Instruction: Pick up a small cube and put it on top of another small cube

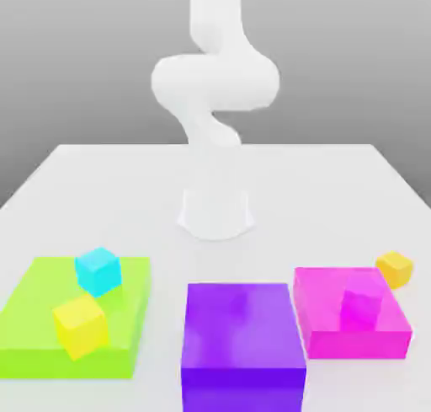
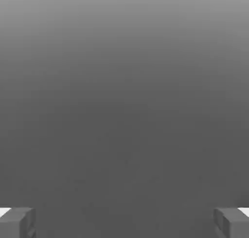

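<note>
**Arm up, jaws wide, no cube chosen yet**

The table (image 1: 76, 170) carries three flat slabs along its near edge: a green slab (image 1: 34, 334) towards the near corner on the exterior view's left, a purple slab (image 1: 244, 334) mid-edge, and a pink slab (image 1: 324, 318) on the right. The arm (image 1: 215, 90) stands at the middle of the table, folded high above its base.

The small cubes are the task's things. A cyan cube (image 1: 98, 270) and a yellow cube (image 1: 80, 326) sit on the green slab, near each other but apart. A pink cube (image 1: 363, 299) rests on the pink slab, and an orange cube (image 1: 394, 269) lies on the table just beside that slab's far corner.

The gripper (image 2: 124, 222) is spread wide and holds nothing.

To do this well, I judge the cyan and yellow pair the easiest: descend squarely over one and close across flat faces.

The pink cube blends into its slab, so its edges are hard to trace.
</note>
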### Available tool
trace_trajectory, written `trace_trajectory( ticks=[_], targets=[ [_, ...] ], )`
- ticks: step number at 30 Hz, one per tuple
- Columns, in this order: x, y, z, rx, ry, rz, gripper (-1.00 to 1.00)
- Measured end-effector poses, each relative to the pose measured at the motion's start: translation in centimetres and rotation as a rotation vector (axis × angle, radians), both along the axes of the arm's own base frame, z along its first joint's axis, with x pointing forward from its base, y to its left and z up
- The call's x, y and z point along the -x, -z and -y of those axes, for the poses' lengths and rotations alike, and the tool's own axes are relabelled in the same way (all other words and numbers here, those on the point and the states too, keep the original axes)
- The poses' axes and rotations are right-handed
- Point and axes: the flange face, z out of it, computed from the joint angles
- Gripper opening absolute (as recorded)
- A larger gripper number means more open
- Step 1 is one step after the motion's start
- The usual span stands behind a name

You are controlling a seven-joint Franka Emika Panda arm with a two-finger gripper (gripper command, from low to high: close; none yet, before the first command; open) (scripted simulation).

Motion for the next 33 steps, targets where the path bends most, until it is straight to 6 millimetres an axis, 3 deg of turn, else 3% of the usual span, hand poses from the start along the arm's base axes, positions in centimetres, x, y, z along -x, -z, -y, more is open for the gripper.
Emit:
trace_trajectory(
  ticks=[4, 9, 14, 16, 18, 22, 28, 29, 33],
  targets=[
    [-3.4, 9.0, -7.9, 0.185, -0.303, -0.121, 0.0],
    [-3.0, 20.4, -17.1, 0.383, -0.7, -0.243, 0.0],
    [1.8, 31.4, -24.6, 0.547, -1.115, -0.337, 0.0],
    [4.7, 35.6, -26.8, 0.602, -1.287, -0.369, 0.0],
    [9.0, 39.6, -29.4, 0.659, -1.489, -0.389, 0.0],
    [16.1, 46.5, -31.0, 0.727, -1.817, -0.431, 0.0],
    [17.1, 52.7, -31.0, 0.728, -1.87, -0.44, 0.0],
    [17.1, 53.6, -30.9, 0.73, -1.871, -0.441, -1.0],
    [17.1, 53.6, -30.9, 0.731, -1.871, -0.442, -1.0]
  ],
)
